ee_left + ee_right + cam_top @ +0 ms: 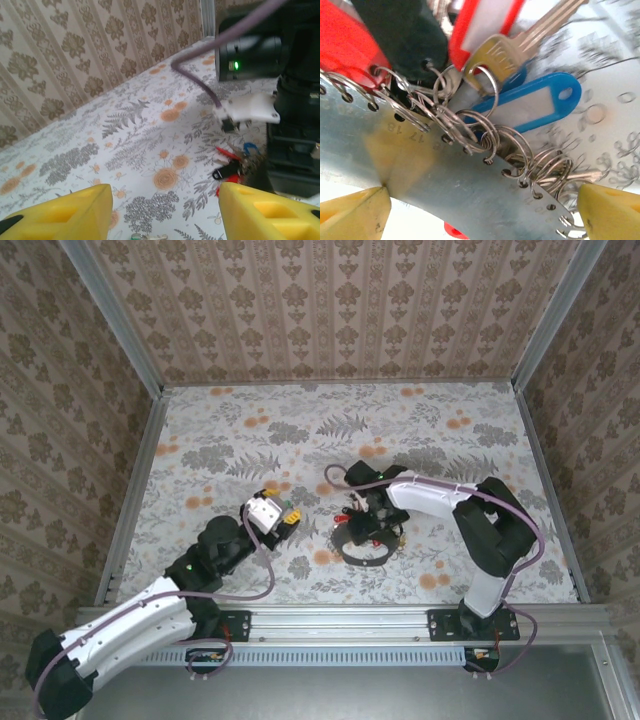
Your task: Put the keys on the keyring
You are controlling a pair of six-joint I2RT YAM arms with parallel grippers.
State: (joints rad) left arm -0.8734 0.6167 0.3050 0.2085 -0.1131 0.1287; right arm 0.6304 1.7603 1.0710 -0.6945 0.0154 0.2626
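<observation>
The keys (384,532) lie in a bunch at the table's middle, under my right gripper (368,528). In the right wrist view, a blue tag (530,102), a red tag (345,45), a black tag (405,35) and a brass key (520,42) hang on split rings through a curved metal band with numbered holes (450,185). That band lies between my right gripper's (485,215) wide-apart yellow fingers. My left gripper (290,517) (165,215) is open over the table, left of the bunch (235,162).
A dark hoop (360,552) lies on the floral table just below the right gripper. A small green and metal piece (145,236) sits at the bottom edge between the left fingers. Patterned walls enclose the table (230,420) on three sides.
</observation>
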